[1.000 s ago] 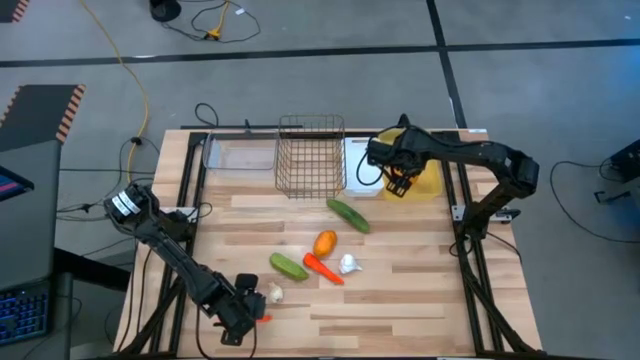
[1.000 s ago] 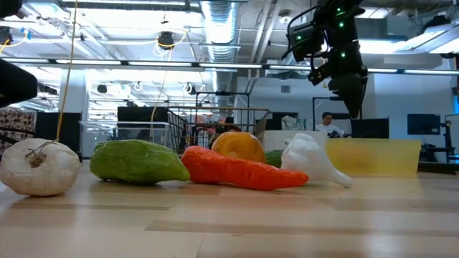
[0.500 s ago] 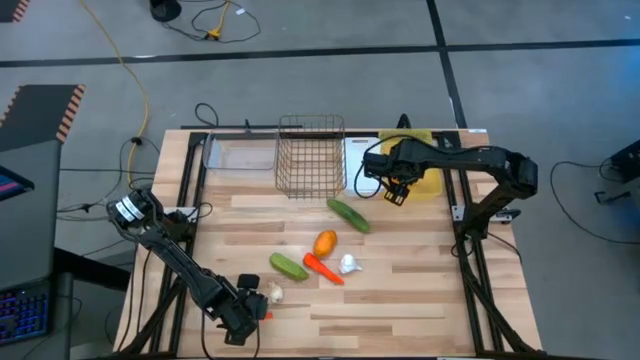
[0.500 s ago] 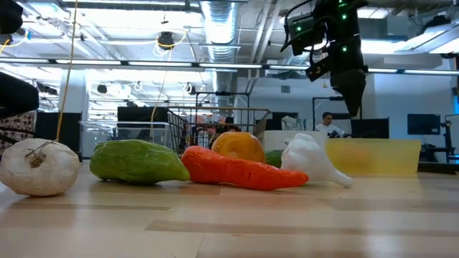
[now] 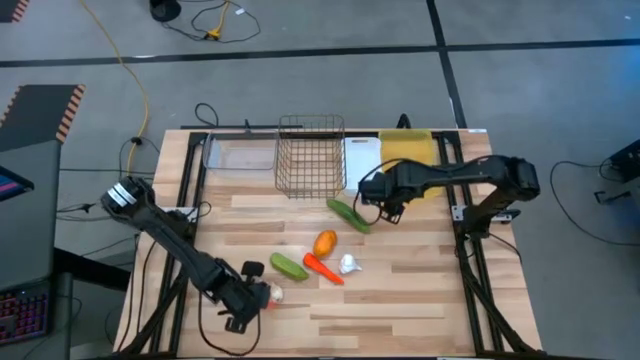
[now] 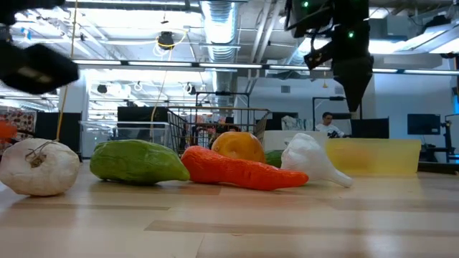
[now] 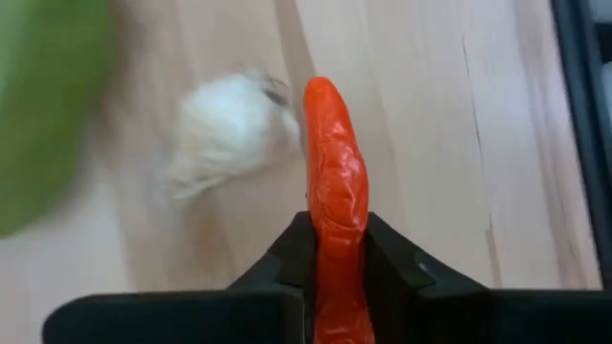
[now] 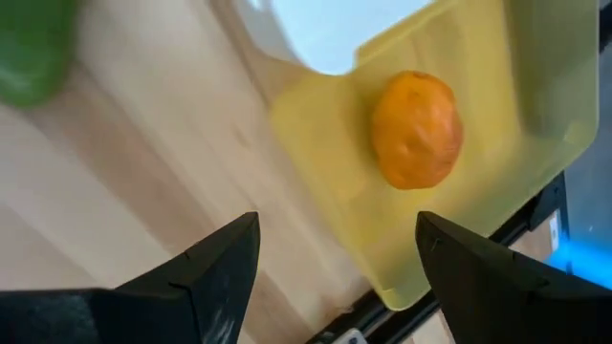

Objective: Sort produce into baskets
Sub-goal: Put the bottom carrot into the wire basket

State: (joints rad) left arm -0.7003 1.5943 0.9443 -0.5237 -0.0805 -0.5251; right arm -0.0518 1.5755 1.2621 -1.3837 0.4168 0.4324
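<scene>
The right claw (image 8: pixel 330 287), fingers spread and empty, had swung off the yellow bin (image 5: pixel 408 150) toward seven o'clock (one orange (image 8: pixel 417 130) lay inside). The left claw (image 7: pixel 337 272), clenched on a carrot (image 7: pixel 336 201), had lifted it beside the garlic (image 7: pixel 229 134).

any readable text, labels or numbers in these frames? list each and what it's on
None readable in any view.
The produce and baskets carry no print: the carrot in the left gripper, the orange in the yellow bin.
Monitors behind the table in the low view are too far off to read.
</scene>
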